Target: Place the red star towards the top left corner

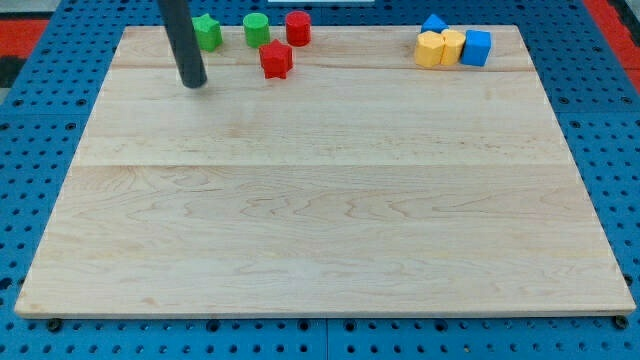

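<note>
Red star (276,60): lying near the bench's (320,230) top edge, left of centre. My tip (194,84), a plain rod tool with no jaws to spread or press together, is moving, to the star's left, apart from it, pinching nothing. Green blocks (207,32) (256,29) and red cylinder (298,28) are sitting just above; yellow (430,49) (453,46) and blue (477,47) (434,23) blocks are clustering at the top right.

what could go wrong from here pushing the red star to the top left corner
1. My tip is to the view's left of the red star, the wrong side for a leftward push; pushing from here would likely drive it right.
2. The green star-like block and the green cylinder lie along the path and could be knocked.
3. The red cylinder is close by, so circling behind might bump it.
</note>
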You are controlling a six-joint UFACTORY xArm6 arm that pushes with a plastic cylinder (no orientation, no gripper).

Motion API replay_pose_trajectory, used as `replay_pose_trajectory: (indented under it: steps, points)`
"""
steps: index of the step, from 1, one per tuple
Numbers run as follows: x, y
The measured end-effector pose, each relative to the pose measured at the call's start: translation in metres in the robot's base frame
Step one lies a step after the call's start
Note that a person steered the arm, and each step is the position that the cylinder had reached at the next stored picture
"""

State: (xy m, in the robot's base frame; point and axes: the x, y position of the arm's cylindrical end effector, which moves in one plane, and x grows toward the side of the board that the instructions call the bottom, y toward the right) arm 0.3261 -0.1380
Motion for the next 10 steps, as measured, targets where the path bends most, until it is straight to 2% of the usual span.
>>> replay_pose_trajectory:
  steps: [1,2,3,4,5,7,9,10]
  points:
    - [0.011,0.084]
    - [0.002,0.129]
    - [-0.042,0.152]
    - [-0.068,0.159]
    - [-0.074,0.14]
    - [-0.074,0.061]
    - [-0.011,0.066]
    - [-0.008,0.042]
